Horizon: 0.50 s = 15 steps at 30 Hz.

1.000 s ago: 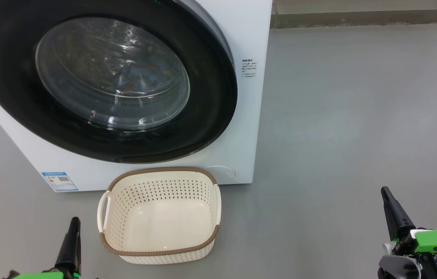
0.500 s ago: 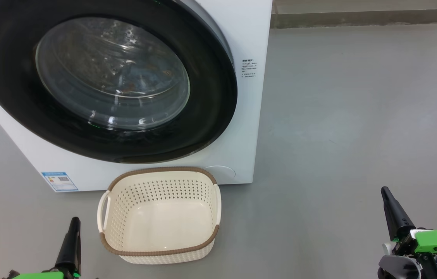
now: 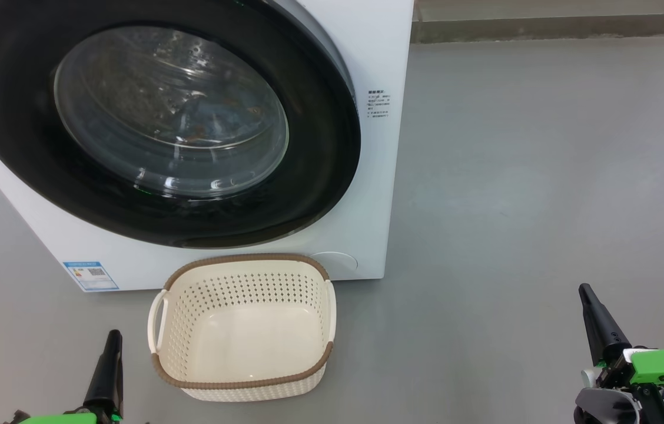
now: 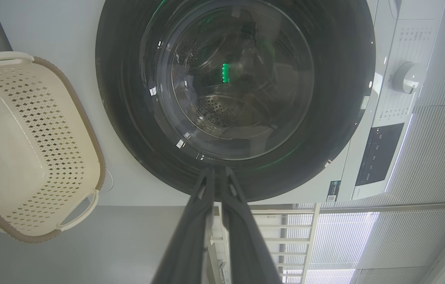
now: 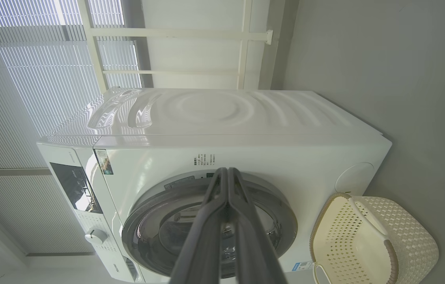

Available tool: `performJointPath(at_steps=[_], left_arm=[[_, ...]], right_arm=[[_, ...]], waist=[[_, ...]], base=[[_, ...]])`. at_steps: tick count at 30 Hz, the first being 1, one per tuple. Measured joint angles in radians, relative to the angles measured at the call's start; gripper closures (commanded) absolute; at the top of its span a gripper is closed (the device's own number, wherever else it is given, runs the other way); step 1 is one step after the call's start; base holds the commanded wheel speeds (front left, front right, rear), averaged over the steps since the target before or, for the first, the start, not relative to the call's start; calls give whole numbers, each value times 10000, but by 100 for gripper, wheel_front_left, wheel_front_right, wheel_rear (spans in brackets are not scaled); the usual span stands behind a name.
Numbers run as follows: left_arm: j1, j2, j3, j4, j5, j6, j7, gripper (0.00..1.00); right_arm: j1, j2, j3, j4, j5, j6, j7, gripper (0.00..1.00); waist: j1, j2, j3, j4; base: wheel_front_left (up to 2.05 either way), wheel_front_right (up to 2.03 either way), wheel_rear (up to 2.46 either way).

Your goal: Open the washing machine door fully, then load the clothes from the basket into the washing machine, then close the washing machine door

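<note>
The washing machine (image 3: 376, 53) stands at the upper left with its black round door (image 3: 323, 176) shut against the front. Through the glass porthole, no clothes can be seen inside the drum. The cream basket (image 3: 243, 259) sits on the floor just before the machine, with nothing in it. My left gripper (image 3: 113, 335) is shut, low and left of the basket, holding nothing. My right gripper (image 3: 585, 290) is shut too, far right of the basket. In the wrist views the shut left gripper (image 4: 217, 171) and right gripper (image 5: 226, 170) point at the door (image 4: 128, 79).
Grey floor (image 3: 544, 176) stretches open to the right of the machine. A low wall base (image 3: 544, 26) runs along the far edge. The machine's control panel and dial (image 4: 408, 77) sit at its top, with window blinds (image 5: 29, 79) behind.
</note>
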Motion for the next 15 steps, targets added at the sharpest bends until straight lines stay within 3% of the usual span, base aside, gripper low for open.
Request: performJointPath(at_steps=[15], left_arm=[[0,0,0,0,0,0,0,100]], right_arm=[[0,0,0,0,0,0,0,100]], waist=[[0,0,0,0]], base=[[0,0,0]])
